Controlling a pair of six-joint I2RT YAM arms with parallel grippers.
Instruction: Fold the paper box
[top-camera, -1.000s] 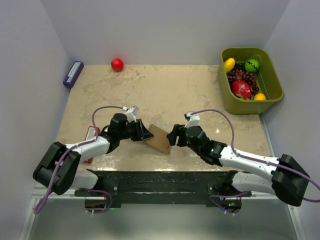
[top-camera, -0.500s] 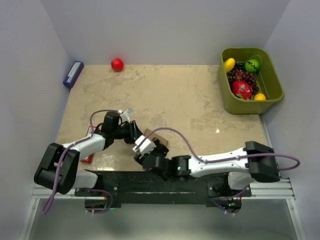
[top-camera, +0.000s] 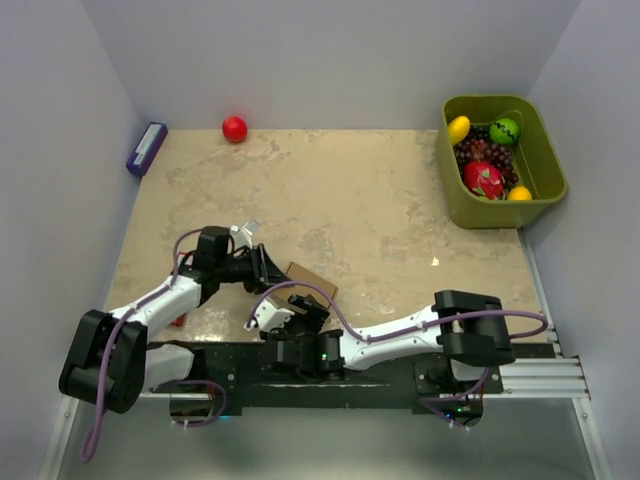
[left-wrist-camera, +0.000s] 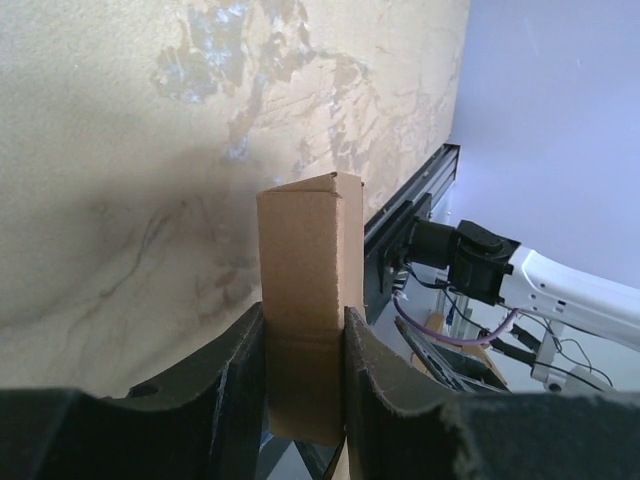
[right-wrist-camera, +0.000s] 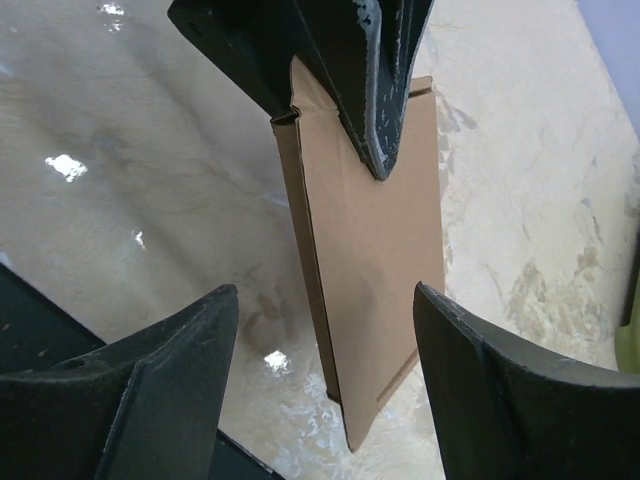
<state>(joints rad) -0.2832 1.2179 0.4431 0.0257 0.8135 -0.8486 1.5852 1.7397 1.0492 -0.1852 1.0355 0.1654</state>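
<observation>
At the table's front, left gripper pinches the plain paper box; right gripper gapes wide, seemingly clear of it.

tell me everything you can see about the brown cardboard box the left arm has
The paper box is plain, unprinted brown cardboard, thin and folded up into a shallow box, with creased edges and a small tab at one end. The left gripper pinches one end, holding it on edge by the near side of the table, seemingly off the surface. The right gripper is open, its fingers flanking the free end without touching it.
</observation>
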